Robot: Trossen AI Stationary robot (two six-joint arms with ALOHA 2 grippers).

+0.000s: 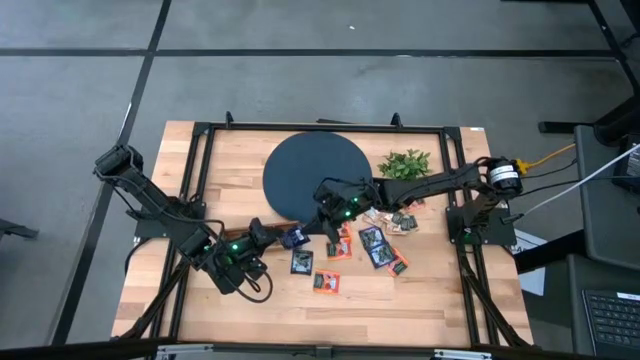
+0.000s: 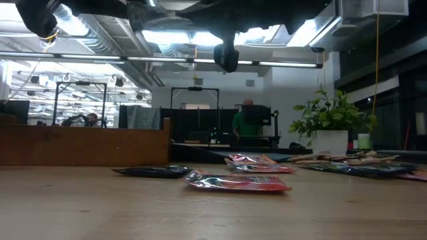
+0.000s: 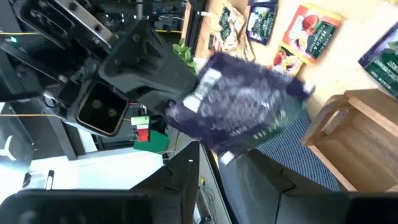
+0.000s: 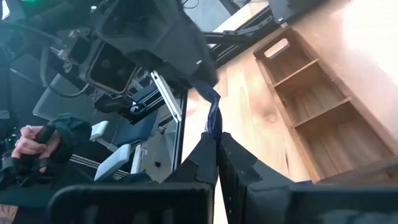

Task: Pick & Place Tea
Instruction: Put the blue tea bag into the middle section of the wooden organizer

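A dark blue-purple tea sachet [image 1: 293, 237] is held in the air between the two grippers, above the table just in front of the round dark disc [image 1: 315, 172]. In the left wrist view this sachet [image 3: 242, 112] is crumpled and tilted. The right gripper [image 1: 322, 212] holds it: in the right wrist view its two dark fingers [image 4: 205, 158] are pressed together on the lower edge of the sachet [image 4: 213, 115]. The left gripper [image 1: 262, 234] is at the other side of the same sachet; if its jaws are open or closed on it, I cannot tell.

The other tea sachets [image 1: 372, 245] lie flat on the wooden table [image 1: 420, 300], in front of and to the right of the disc, some orange-red, some dark. In the low view a red sachet [image 2: 237, 181] lies nearest. A small green plant [image 1: 405, 163] stands beside the disc.
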